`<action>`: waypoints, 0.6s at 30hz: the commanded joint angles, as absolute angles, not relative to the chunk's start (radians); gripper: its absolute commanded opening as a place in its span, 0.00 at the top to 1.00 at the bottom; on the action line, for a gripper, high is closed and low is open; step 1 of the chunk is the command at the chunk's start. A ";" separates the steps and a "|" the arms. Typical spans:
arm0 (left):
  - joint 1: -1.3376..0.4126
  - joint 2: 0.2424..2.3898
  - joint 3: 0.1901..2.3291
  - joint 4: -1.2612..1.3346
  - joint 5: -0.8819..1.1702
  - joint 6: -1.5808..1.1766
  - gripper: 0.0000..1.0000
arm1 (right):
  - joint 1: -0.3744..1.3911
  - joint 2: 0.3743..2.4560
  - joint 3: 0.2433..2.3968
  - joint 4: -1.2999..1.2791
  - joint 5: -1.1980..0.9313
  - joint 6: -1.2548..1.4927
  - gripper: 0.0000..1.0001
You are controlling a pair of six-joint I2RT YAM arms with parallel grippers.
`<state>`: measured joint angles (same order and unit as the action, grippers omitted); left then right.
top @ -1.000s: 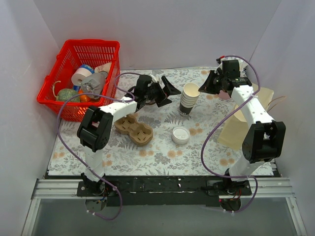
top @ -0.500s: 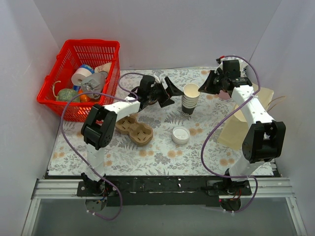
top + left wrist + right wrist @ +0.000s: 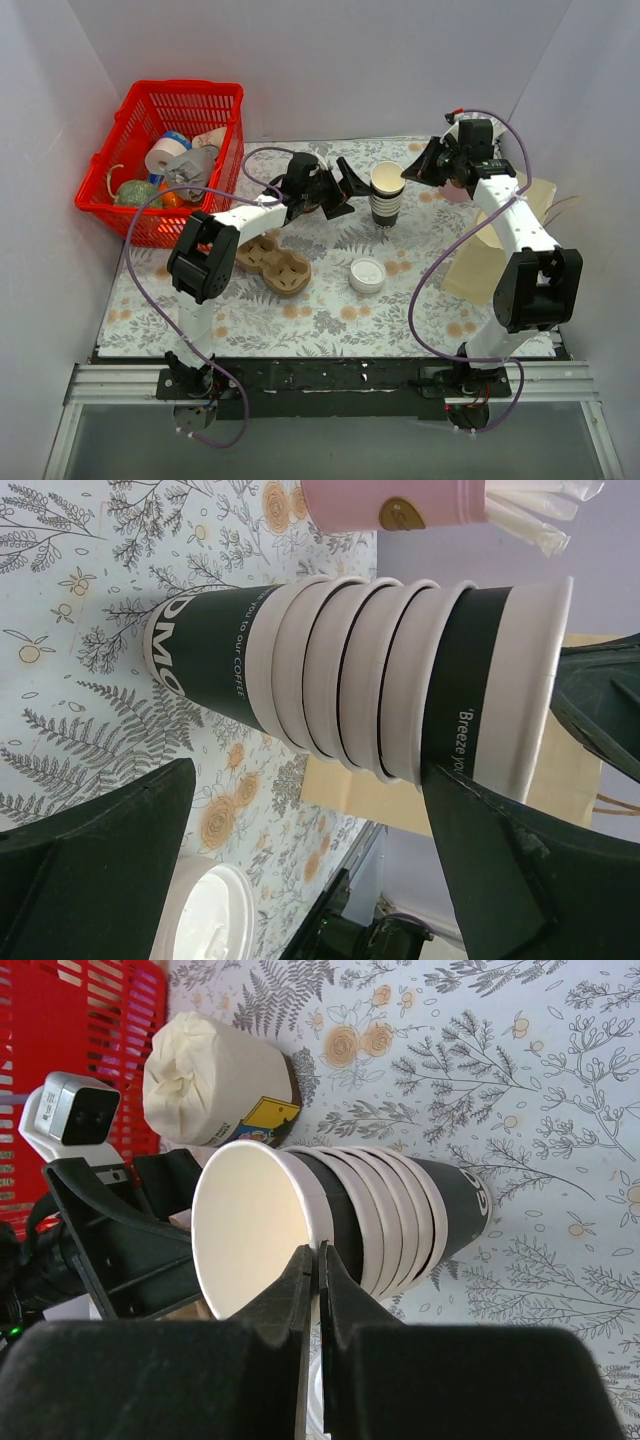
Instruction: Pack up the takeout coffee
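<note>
The pile of white lids is only half seen from the left wrist, where the lower edge of the picture cuts it off. From above it shows whole, standing on the floral cloth [image 3: 330, 310] well apart from both sets of fingers, nearer the arm bases than the stack of cups [image 3: 386, 200].

From above, the tips of the right gripper [image 3: 318, 1258] are too small to read. Its own wrist view shows them pressed almost together on the rim of the top cup [image 3: 250, 1230], one finger inside the wall and one outside. Whether that cup has lifted off the one below cannot be told.

The left gripper [image 3: 345, 192] is spread wide. Its dark fingers [image 3: 100, 830] both stand on one side of the stack, one by the dark bottom cup and the other by the top cup's rim; whether it touches cannot be told.

Beyond the stack from the right fingers sits a cream jar [image 3: 215, 1080] with a crumpled top, which the left arm hides from above. A pink cup [image 3: 400, 500] is cut off at the top of the left wrist view, with wrapped straws poking from it.

A pulp carrier [image 3: 272, 262] lies on the cloth below the left arm. Far out to the left of the left fingers, the red basket [image 3: 120, 215] holds a tape roll [image 3: 165, 155], a greenish ball [image 3: 135, 192] and other pieces too jumbled to name.
</note>
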<state>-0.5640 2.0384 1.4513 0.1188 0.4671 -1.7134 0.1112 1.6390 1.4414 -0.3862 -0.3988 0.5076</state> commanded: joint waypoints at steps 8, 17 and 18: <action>-0.578 2.028 1.560 0.029 0.437 -1.655 0.02 | 0.124 1.554 1.609 -0.423 -0.351 0.511 0.99; -0.591 2.025 1.664 0.017 0.437 -1.654 0.02 | 0.124 1.493 1.693 -0.489 -0.223 0.469 0.99; -0.591 2.019 1.667 0.014 0.439 -1.655 0.02 | 0.123 1.485 1.695 -0.495 -0.207 0.465 0.99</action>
